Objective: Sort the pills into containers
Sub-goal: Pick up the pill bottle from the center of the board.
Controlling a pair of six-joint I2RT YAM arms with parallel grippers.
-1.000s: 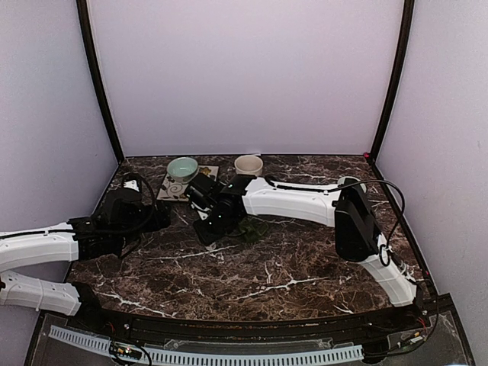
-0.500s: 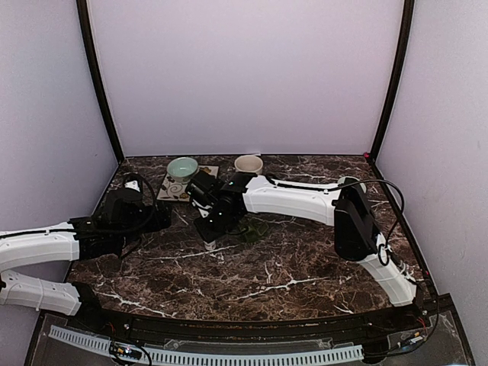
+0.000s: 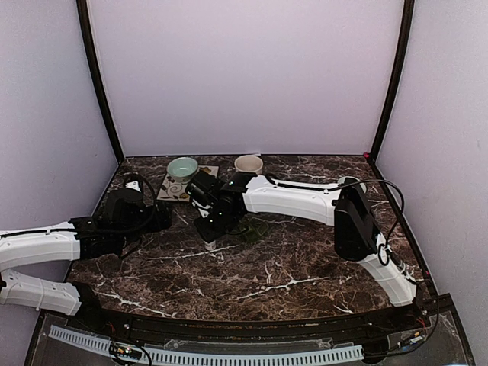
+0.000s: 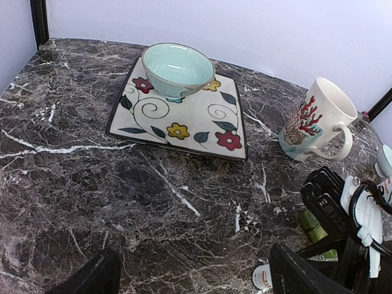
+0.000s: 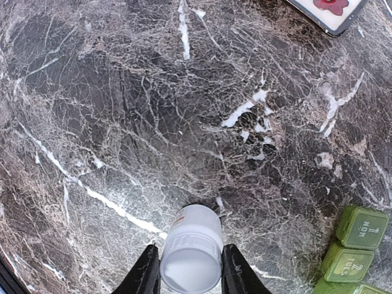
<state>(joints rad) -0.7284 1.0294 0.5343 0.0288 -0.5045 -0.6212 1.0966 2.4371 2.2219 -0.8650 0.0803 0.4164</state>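
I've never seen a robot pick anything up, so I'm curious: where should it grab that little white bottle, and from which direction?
Probably by its round sides, just under the top, coming straight down. The bottle stands upright on the table with bare space around it, so there is room on either side. The right gripper sits that way, pressed against it.

glossy marble table (image 5: 122, 92), smooth plastic bottle (image 5: 191, 254)

Right wrist view: pill box (image 5: 361, 228) cut by the frame edge, three lids showing, the lowest sliced off. Overhead it sits mostly under the right arm (image 3: 293, 200). plate (image 5: 324, 11): corner only. white bottle (image 4: 262, 277): cut off in the left wrist view, label unreadable, contents hidden.
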